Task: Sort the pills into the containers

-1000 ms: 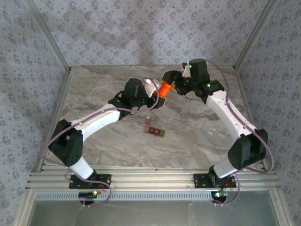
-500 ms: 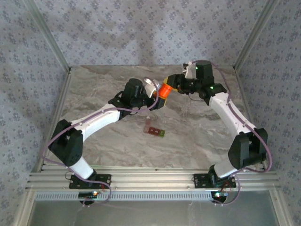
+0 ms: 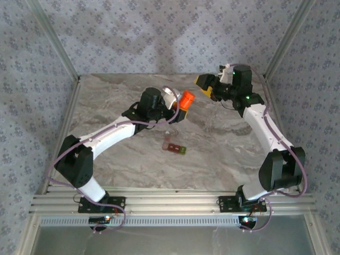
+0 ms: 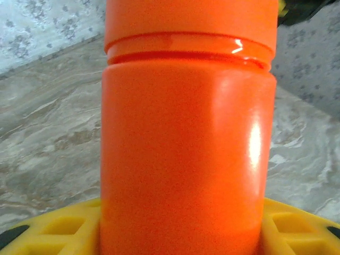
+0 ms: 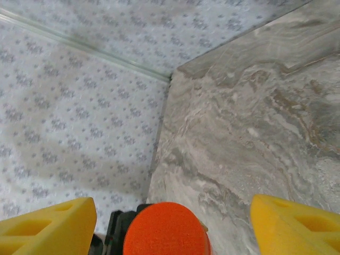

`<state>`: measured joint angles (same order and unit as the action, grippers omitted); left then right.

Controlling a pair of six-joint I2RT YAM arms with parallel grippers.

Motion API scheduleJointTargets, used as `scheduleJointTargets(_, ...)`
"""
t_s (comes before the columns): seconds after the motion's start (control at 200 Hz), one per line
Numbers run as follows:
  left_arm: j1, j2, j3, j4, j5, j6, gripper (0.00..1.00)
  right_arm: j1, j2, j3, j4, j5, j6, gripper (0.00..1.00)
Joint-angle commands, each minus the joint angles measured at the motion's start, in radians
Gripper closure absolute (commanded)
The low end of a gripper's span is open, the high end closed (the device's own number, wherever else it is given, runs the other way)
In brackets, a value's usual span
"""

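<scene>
In the top view the left gripper (image 3: pixel 179 110) reaches to the middle of the table (image 3: pixel 106 101). It holds the bottle (image 3: pixel 186 99), an orange one, tilted with its top toward 1 o'clock. In the left wrist view the bottle (image 4: pixel 186 149) stands between the yellow pads (image 4: pixel 53 231). They sit against its lower part on both sides, so the fingers are closed on it at a medium width.

The strip (image 3: pixel 174 147), red-brown with a green end, lies flat on the table at 6 o'clock from the bottle, near it but apart from it and from both grippers. Its green end points to 4 o'clock.

The right gripper (image 3: pixel 208 87) is at 2 o'clock from the bottle, just beside its top and not touching it. In the right wrist view its yellow fingers (image 5: pixel 48 228) stand wide. The round orange top of the bottle (image 5: pixel 166 231) shows between them and touches neither finger.
</scene>
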<state>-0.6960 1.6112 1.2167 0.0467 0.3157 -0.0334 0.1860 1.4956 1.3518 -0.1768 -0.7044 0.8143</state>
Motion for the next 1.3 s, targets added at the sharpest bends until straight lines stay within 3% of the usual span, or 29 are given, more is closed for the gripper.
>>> scheduleJointTargets(0.0,-0.017,-0.029,0.040,-0.006,-0.085,0.099,1.00,0.036,-0.021,0.075,-0.137,0.130,0.089,0.20)
scheduleJointTargets(0.15,-0.024,-0.019,0.041,0.009,-0.109,0.122,1.00,0.082,-0.009,0.082,-0.180,0.206,0.105,0.18)
scheduleJointTargets(0.375,-0.025,-0.008,0.044,0.027,-0.113,0.121,1.00,0.138,0.018,0.074,-0.190,0.218,0.096,0.18)
scheduleJointTargets(0.565,-0.026,-0.001,0.049,0.033,-0.108,0.117,1.00,0.176,0.032,0.072,-0.185,0.217,0.088,0.23)
scheduleJointTargets(0.67,-0.026,0.001,0.051,0.037,-0.109,0.114,1.00,0.185,0.043,0.070,-0.182,0.211,0.087,0.28)
scheduleJointTargets(0.83,-0.026,0.000,0.051,0.044,-0.113,0.103,1.00,0.188,0.050,0.058,-0.168,0.196,0.084,0.53)
scheduleJointTargets(0.94,-0.023,-0.004,0.051,0.051,-0.106,0.081,1.00,0.178,0.046,0.040,-0.163,0.151,0.045,0.62)
scheduleJointTargets(1.08,0.000,-0.016,0.051,0.064,-0.023,0.021,1.00,0.126,0.025,-0.015,-0.041,0.071,-0.056,0.63)
scheduleJointTargets(1.189,0.025,-0.025,0.058,0.073,0.103,-0.051,1.00,0.073,0.007,-0.042,0.037,-0.042,-0.241,0.59)
scheduleJointTargets(1.294,0.037,-0.030,0.068,0.067,0.193,-0.108,1.00,0.033,0.000,-0.045,0.038,-0.101,-0.332,0.57)
